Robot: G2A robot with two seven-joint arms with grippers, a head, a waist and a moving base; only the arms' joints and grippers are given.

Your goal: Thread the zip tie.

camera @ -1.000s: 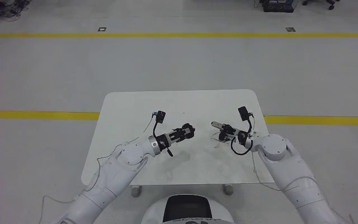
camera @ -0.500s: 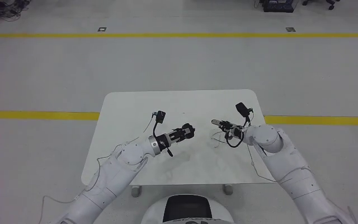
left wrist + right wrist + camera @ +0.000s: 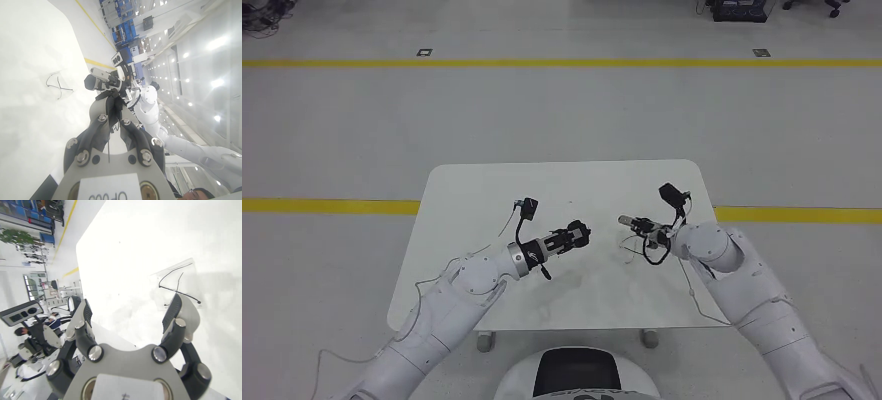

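My left gripper point(image 3: 585, 234) hangs over the middle of the white table point(image 3: 542, 190). It is shut on a thin black zip tie point(image 3: 108, 151), whose strand runs back between the fingers toward the palm. My right gripper point(image 3: 623, 220) faces it a short way off, open with nothing between its ribbed pads point(image 3: 173, 308). Loose black zip ties point(image 3: 170, 289) lie on a clear plastic sheet point(image 3: 179, 266) on the table, just below and beside the right gripper. In the left wrist view the same loose ties point(image 3: 56, 87) lie on the table, with the right gripper point(image 3: 88, 83) hanging beyond them.
The table's rounded edge point(image 3: 77, 256) lies beyond the right gripper, with open floor and a yellow line point(image 3: 342, 205) past it. Bare tabletop surrounds the left gripper.
The right arm's wrist and forearm have shifted slightly toward the far side of the table, and its gripper has stayed open. The left arm has not moved.
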